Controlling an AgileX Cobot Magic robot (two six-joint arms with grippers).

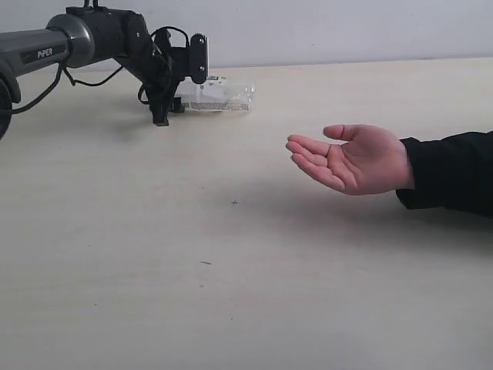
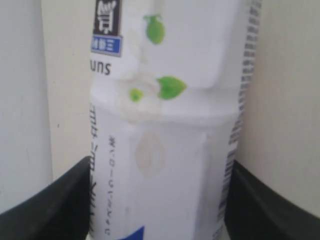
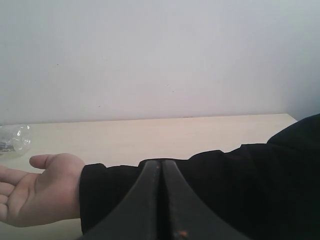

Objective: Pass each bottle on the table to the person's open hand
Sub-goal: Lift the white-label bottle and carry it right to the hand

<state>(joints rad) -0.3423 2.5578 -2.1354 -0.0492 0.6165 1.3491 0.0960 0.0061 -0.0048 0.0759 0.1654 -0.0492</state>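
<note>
Clear plastic bottle [image 1: 219,94], white label with green leaves, lies on its side on the beige surface [image 1: 231,293], upper left. My left tool [image 1: 169,108] straddles it; contact I cannot tell. Right tool [image 3: 161,164] pressed together.

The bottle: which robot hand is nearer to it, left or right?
Left. The left hand has a finger on each side of the bottle. The right hand is farther off, with the person's sleeve in front of it.

A bottle [image 1: 223,94] is laid at the far left of the table [image 1: 231,308], straddled by the left hand [image 1: 176,100]; the person's open hand [image 1: 354,158] is held nearer, at right.
</note>
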